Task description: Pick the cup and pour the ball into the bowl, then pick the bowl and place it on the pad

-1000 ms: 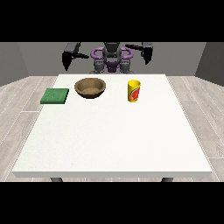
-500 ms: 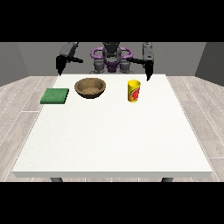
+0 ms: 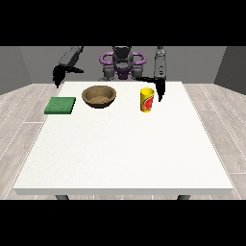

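A yellow cup (image 3: 147,100) with a red mark stands upright on the white table (image 3: 125,149), right of centre at the back. No ball shows from here. A brown bowl (image 3: 99,95) sits to its left, and a green pad (image 3: 60,105) lies further left. The hand at the view's right (image 3: 158,90) hangs just right of the cup and slightly behind it, fingers pointing down and straight, holding nothing. The hand at the view's left (image 3: 59,75) hovers over the table's back left corner, behind the pad, fingers relaxed and pointing down.
The robot's torso (image 3: 122,63) stands behind the table's far edge. The table's front half carries nothing. Wooden floor surrounds the table.
The hand at the view's right has swung down and forward to beside the cup. The hand at the view's left has lowered a little towards the table's back left corner.
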`<action>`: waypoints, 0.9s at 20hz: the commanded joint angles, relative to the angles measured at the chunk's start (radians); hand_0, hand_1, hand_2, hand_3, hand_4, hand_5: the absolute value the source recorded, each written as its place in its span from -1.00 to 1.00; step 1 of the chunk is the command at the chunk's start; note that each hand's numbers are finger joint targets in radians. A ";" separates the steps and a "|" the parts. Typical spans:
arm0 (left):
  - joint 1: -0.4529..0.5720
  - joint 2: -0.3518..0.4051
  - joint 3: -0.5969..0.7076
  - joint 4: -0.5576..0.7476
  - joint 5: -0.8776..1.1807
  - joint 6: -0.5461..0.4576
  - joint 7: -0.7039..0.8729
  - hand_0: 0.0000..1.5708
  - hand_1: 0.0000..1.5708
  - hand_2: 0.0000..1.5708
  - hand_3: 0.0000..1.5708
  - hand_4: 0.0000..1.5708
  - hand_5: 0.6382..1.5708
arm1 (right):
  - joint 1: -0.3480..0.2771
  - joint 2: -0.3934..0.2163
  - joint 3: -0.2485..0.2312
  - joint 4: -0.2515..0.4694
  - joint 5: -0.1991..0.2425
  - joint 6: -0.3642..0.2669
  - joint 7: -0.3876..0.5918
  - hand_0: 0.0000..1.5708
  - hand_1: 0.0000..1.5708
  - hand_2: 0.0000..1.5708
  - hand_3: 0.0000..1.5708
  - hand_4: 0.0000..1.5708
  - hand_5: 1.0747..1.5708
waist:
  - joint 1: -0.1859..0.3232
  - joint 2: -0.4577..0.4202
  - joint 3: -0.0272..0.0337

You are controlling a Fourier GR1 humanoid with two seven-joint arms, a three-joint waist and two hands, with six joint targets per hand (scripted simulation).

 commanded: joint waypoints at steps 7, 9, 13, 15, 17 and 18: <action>-0.120 -0.004 0.072 0.266 0.010 0.041 -0.191 -1.00 -1.00 -1.00 -1.00 -1.00 0.27 | -0.051 -0.063 -0.038 0.075 -0.029 0.074 -0.048 -1.00 -1.00 -1.00 -1.00 -1.00 0.95 | -0.039 0.059 -0.0003; -0.119 0.027 0.069 0.308 0.009 0.000 -0.194 -1.00 -1.00 -1.00 -1.00 -1.00 0.29 | -0.033 -0.038 -0.039 0.110 -0.015 0.054 -0.086 -1.00 -1.00 -1.00 -1.00 -1.00 0.96 | -0.018 0.042 -0.0001; -0.100 0.083 0.023 0.287 -0.170 0.263 -0.178 0.65 0.65 1.00 1.00 0.02 0.88 | -0.096 -0.099 -0.062 0.104 -0.067 0.117 -0.031 -1.00 -1.00 -1.00 -1.00 -1.00 0.97 | -0.069 0.066 0.0014; -0.107 0.066 0.026 0.300 -0.183 0.317 -0.183 0.67 0.67 1.00 1.00 0.05 0.88 | -0.045 -0.065 -0.053 0.127 -0.029 0.100 -0.129 -1.00 -1.00 -1.00 -1.00 -1.00 0.95 | -0.079 0.091 0.0012; -0.082 -0.007 0.021 0.329 -0.195 0.391 -0.243 0.68 0.68 1.00 1.00 0.09 0.87 | -0.070 -0.138 -0.088 0.119 -0.072 0.157 -0.086 -1.00 -1.00 -1.00 -1.00 -1.00 0.95 | -0.108 0.094 0.0004; -0.139 0.036 0.031 0.362 -0.196 0.370 -0.201 0.70 0.70 1.00 1.00 0.10 0.87 | -0.108 -0.150 -0.093 0.116 -0.077 0.144 -0.055 -1.00 -1.00 -1.00 -1.00 -1.00 0.94 | -0.105 0.112 0.0001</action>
